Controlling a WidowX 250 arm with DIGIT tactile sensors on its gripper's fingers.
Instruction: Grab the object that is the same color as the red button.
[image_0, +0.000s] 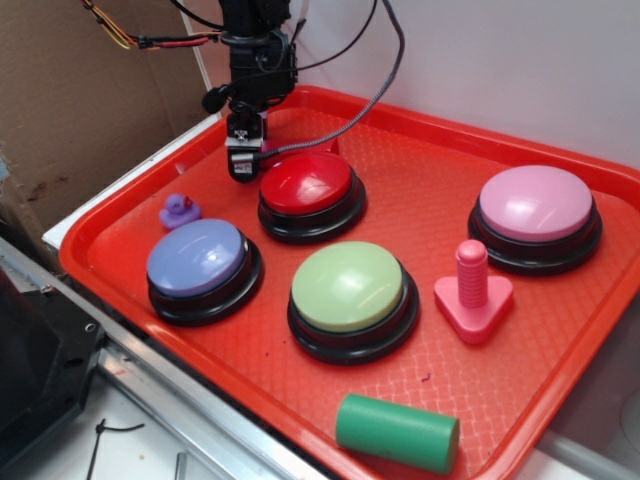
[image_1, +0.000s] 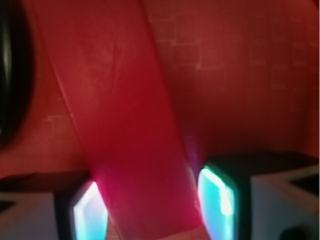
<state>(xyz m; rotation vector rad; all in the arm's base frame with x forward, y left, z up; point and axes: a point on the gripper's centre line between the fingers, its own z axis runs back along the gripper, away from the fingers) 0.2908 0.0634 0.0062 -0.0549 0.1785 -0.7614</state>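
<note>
Place: robot lab bench
Signs: red plastic tray (image_0: 560, 330) on a metal-edged table (image_0: 190, 425); brown cardboard backdrop (image_0: 60, 110); loose black cables (image_0: 385, 60); plain white wall (image_0: 500, 60)

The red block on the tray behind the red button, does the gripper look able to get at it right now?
Probably yes. In the wrist view the red block lies between the gripper fingers, nothing covering it. The red button sits close beside it, but off to one side.
</note>
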